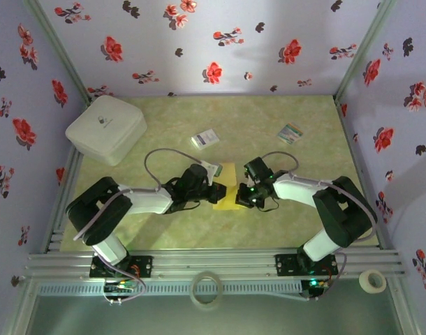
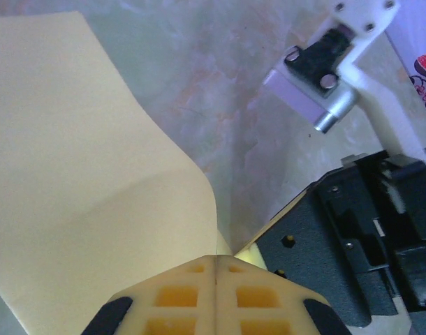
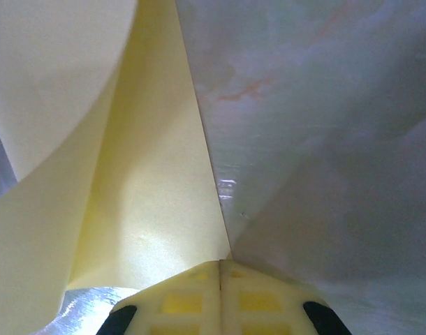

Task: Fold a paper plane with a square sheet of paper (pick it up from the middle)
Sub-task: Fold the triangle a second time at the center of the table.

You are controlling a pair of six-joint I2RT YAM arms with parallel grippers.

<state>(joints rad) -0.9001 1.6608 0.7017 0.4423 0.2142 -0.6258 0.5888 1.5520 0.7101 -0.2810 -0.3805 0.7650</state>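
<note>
Green marbled desk (image 1: pixel 269 223), floral walls (image 1: pixel 199 35). Mid-desk: left gripper (image 2: pixel 215 269), right gripper (image 3: pixel 220 269) both clamped on square sheet of paper (image 1: pixel 229 174).

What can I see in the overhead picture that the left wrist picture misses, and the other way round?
Overhead adds the white box, a blue-printed card, a striped card and a tape roll. The left wrist view adds a close look: the left hand shut on the yellow sheet, whose edge curls upward. Both show the sheet, the marbled table and the right arm.
</note>
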